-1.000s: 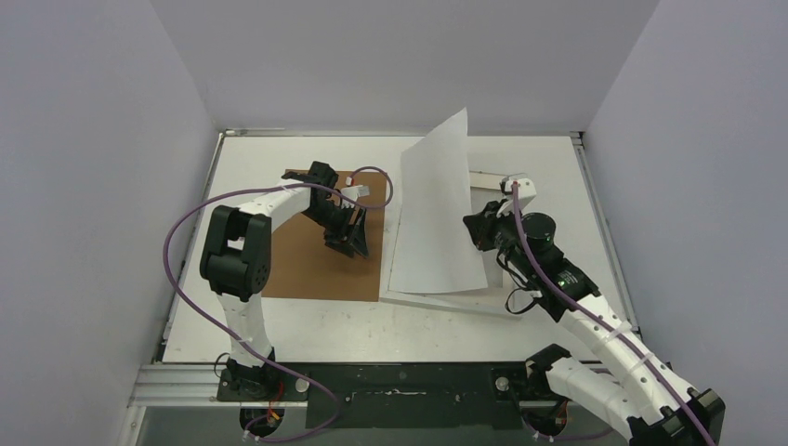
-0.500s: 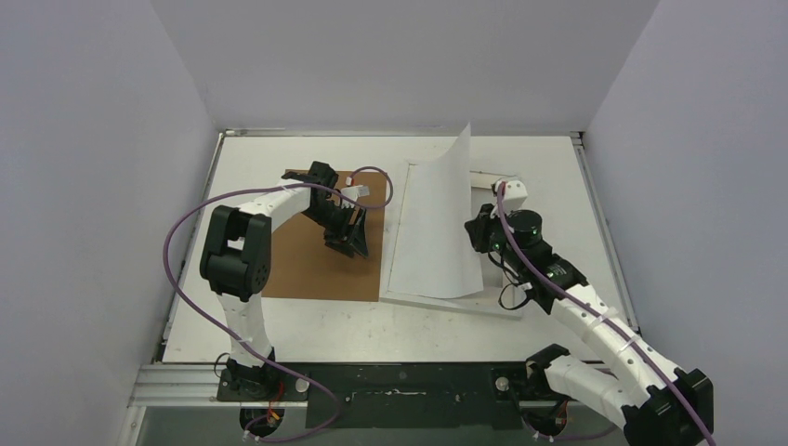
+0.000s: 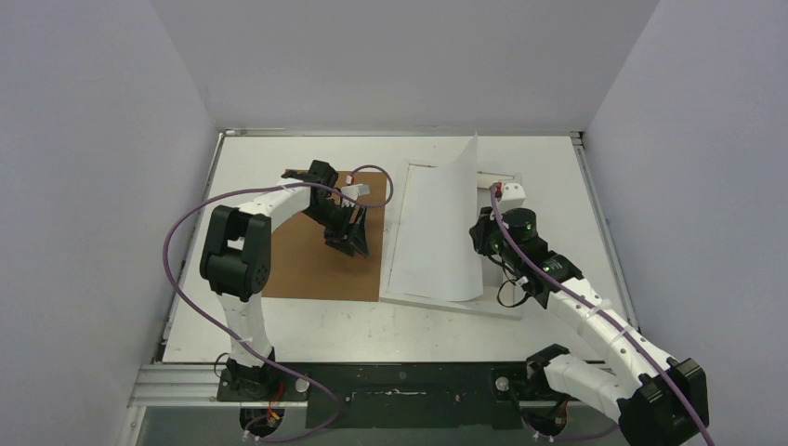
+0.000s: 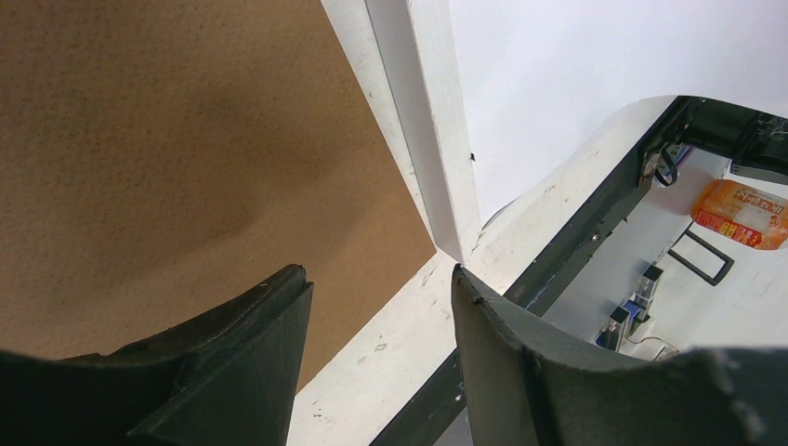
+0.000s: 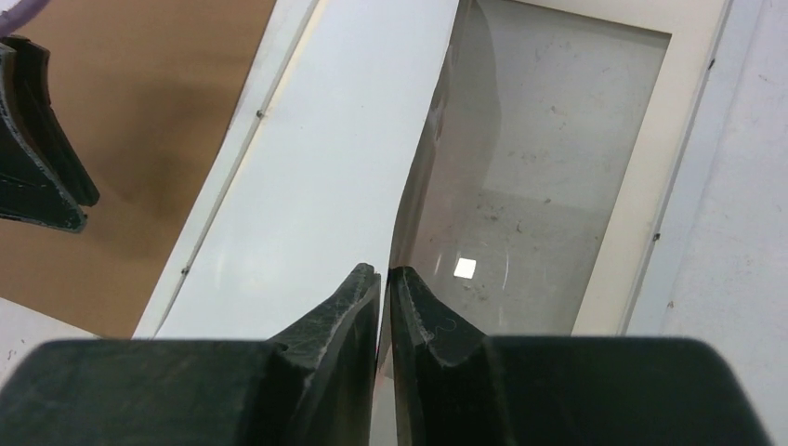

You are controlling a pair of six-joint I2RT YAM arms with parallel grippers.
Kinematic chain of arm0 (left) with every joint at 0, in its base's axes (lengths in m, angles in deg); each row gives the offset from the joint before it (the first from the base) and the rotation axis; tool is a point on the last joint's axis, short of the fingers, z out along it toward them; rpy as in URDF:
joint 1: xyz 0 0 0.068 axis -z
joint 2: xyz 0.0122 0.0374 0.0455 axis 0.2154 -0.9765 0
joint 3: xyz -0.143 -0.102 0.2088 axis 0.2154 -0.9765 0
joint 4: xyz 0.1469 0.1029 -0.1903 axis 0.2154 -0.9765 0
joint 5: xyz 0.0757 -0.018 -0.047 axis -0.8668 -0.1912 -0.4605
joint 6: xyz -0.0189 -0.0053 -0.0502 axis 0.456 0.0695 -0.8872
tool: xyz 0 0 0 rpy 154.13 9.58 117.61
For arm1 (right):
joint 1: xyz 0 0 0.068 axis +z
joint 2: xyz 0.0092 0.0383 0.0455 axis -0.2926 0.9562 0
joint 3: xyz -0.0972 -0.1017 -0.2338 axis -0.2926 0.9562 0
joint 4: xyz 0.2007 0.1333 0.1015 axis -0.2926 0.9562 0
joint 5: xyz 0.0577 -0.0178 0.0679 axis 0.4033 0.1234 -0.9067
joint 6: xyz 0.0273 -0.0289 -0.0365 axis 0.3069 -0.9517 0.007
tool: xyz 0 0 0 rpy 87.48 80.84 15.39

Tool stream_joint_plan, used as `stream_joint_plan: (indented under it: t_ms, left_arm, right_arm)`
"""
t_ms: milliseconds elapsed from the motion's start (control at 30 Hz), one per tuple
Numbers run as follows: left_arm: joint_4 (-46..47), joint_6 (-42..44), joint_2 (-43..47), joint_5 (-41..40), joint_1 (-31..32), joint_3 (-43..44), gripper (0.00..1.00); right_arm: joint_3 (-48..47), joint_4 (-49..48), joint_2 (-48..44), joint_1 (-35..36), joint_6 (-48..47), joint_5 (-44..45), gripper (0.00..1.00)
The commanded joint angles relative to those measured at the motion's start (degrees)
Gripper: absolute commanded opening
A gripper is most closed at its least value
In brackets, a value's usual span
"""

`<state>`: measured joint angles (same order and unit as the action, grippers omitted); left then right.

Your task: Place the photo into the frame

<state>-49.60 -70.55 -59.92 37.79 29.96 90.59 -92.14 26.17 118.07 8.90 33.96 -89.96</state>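
**A:** What's on the left of the overhead picture?

**B:** A brown backing board (image 3: 302,265) lies flat on the counter (image 3: 558,177). The left claw (image 3: 351,243) hangs over the board's right part. Its jaws are apart and nothing is between them. In the left wrist view, the board's corner and a white frame corner sit just beyond the fingers.

**A:** And in the middle?

**B:** The frame (image 3: 437,302) lies flat just beside the board, with its lower white border showing. The photo (image 3: 432,232) rests over it, plain white side up. The photo's left edge is down along the frame's left side. Its right edge is lifted, and the sheet curls up most toward the top of the picture.

**A:** So is it seated in the frame?

**B:** Not flat. In the right wrist view, the frame's clear middle is uncovered beneath the raised side.

**A:** And on the right?

**B:** The right claw (image 3: 479,232) is at centre right. It is pinched closed on the photo's lifted right edge, with the thin sheet between its fingertips.
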Motion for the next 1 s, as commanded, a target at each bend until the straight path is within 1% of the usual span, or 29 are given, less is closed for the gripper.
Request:
stream_joint_plan:
  t_ms: [0, 67, 133, 233, 433, 500, 600, 633, 667, 833, 967]
  left_arm:
    - [-0.12, 0.18, 2.26, 1.78, -0.38, 2.33, 0.55]
    - [-0.12, 0.26, 2.35, 1.78, -0.35, 2.37, 0.55]
    - [-0.28, 0.28, 2.39, 1.78, -0.38, 2.33, 0.55]
    - [-0.22, 0.37, 2.37, 1.87, -0.37, 2.30, 0.55]
    - [-0.19, 0.50, 2.32, 1.96, -0.33, 2.22, 0.55]
    - [-0.13, 0.46, 2.33, 1.96, -0.38, 2.21, 0.55]
    - [-0.04, 0.46, 2.30, 2.11, -0.38, 2.20, 0.55]
    - [-0.05, 0.46, 2.30, 2.17, -0.37, 2.18, 0.55]
    - [-0.07, 0.46, 2.27, 2.18, -0.36, 2.21, 0.55]
    - [-0.25, 0.54, 2.26, 2.21, -0.38, 2.48, 0.55]
    - [-0.40, 0.55, 2.36, 2.43, -0.36, 2.59, 0.55]
  right_arm:
    - [-2.44, 0.37, 1.96, -0.60, -1.26, 0.73, 0.15]
    - [-2.67, 0.56, 2.54, -0.86, -1.47, 0.73, 0.22]
    - [-2.76, 0.70, 3.02, -1.23, -1.47, 0.73, 0.34]
    - [-3.50, 1.65, 3.80, -1.67, -1.72, 2.56, 0.47]
    - [-6.01, 5.37, 5.95, -1.91, -2.83, 7.20, 0.62]
    - [-6.60, 6.72, 6.61, -1.86, -3.03, 9.04, 0.69]
    - [-6.95, 8.07, 7.02, -1.92, -3.15, 11.01, 0.99]
    - [-7.15, 8.65, 7.32, -1.91, -3.15, 11.68, 0.91]
    - [-7.34, 9.29, 7.75, -1.90, -3.02, 12.14, 0.90]
    - [-8.14, 10.78, 8.74, -2.13, -2.66, 14.40, 0.90]
    - [-9.98, 12.88, 10.37, -2.28, -2.45, 18.36, 0.90]
